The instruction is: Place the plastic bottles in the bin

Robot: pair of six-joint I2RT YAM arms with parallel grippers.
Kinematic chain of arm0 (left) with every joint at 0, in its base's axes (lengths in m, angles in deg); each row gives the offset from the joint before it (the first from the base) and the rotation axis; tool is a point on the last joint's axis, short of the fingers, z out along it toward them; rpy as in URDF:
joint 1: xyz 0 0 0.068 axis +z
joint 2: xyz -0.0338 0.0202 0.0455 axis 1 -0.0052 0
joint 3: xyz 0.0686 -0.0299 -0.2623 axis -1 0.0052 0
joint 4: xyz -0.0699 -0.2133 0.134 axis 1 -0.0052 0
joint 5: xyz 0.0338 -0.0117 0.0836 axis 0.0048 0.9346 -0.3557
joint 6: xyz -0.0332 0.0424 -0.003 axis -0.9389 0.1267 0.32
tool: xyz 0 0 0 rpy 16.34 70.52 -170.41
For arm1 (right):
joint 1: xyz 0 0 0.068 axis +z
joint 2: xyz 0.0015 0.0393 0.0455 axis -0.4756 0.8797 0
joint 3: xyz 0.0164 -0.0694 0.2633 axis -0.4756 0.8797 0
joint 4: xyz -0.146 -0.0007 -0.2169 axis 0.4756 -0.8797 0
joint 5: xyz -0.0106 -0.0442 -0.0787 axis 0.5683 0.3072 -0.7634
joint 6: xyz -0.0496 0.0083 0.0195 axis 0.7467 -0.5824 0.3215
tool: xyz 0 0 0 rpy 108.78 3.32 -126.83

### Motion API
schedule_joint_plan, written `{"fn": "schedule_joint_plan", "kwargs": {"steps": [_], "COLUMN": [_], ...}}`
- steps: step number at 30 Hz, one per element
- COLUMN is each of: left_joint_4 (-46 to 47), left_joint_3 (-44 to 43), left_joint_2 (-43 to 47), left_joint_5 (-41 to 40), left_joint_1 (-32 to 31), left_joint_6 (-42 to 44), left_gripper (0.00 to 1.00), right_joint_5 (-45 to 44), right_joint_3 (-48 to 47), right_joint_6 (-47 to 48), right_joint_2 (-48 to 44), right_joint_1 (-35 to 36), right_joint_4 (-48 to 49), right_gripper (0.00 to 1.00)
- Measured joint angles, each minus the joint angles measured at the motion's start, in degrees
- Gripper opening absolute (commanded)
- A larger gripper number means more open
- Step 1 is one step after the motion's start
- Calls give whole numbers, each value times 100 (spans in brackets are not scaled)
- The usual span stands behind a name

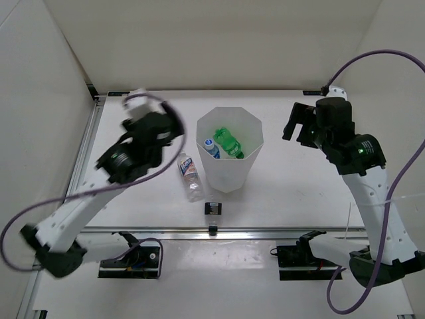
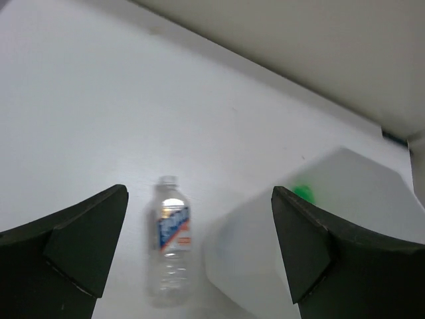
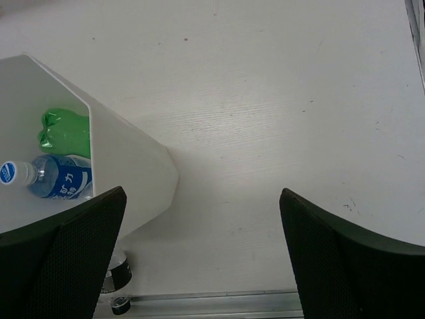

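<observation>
Seen from overhead, a tall white translucent bin [image 1: 230,174] stands at the centre of a white table [image 1: 299,193]. Inside it lie a green bottle [image 1: 229,142] and a clear bottle with a blue label [image 1: 212,148]. A clear bottle with a white-red label [image 1: 190,174] lies on the table just left of the bin, and a small clear bottle with a black label and cap lies below the bin in the frame.

The left arm is blurred overhead. Only the left wrist view shows the left gripper [image 2: 199,242] clearly: jaws spread wide and empty, the labelled bottle lying on the table low in the frame, the bin at lower right with a green smudge showing.

The right wrist view shows the right gripper [image 3: 202,222], also spread wide and empty above bare table. The bin is at the left edge, and the two bottles inside look sharper here.
</observation>
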Motion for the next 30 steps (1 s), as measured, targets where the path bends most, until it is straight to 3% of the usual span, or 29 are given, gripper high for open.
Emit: {"fn": "schedule_joint_plan", "kwargs": {"steps": [4, 6, 13, 17, 23, 30], "left_joint_4": [195, 507, 1598, 1980, 2354, 2444], "left_joint_3": [1731, 2350, 3095, 3237, 3025, 2686], "left_joint_2": [1687, 1840, -225, -951, -1834, -2468], "left_joint_5": [225, 664, 2997, 3971, 4774, 5174], "left_joint_1": [1108, 1338, 2297, 2734, 2896, 2811], "left_joint_6": [-793, -885, -535, -315, -46, 61], "left_gripper": [100, 100, 100, 100, 100, 100], "right_joint_5": [68, 122, 450, 549, 581, 577], "right_joint_3": [2, 28, 369, 374, 391, 505], "right_joint_6": [33, 46, 2, -4, -7, -2], "right_joint_2": [-140, -149, 20, 240, 260, 273], "right_joint_1": [-105, -120, -120, -120, -120, -120], "right_joint_4": [-109, -122, -138, -125, -114, -111], "right_gripper": [100, 100, 100, 100, 100, 100]}}
